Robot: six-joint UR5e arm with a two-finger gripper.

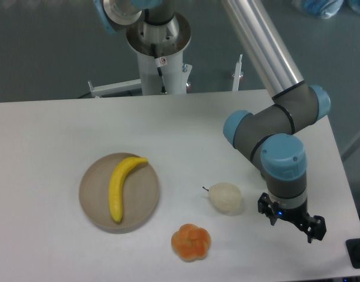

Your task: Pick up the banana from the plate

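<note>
A curved, bright yellow banana (pixel 120 187) lies on the round beige plate (pixel 146 202) at the left of the white table, its stem end pointing up and right. My gripper (pixel 292 221) hangs far to the right of the plate, near the table's front right corner, pointing down. Its dark fingers stand apart with nothing between them, so it is open. The banana is fully in view and nothing touches it.
A pale cream pear (pixel 225 197) lies between the plate and the gripper. An orange, lobed fruit (pixel 190 241) sits near the front edge. The arm's base (pixel 159 44) stands behind the table. The table's right edge is close to the gripper.
</note>
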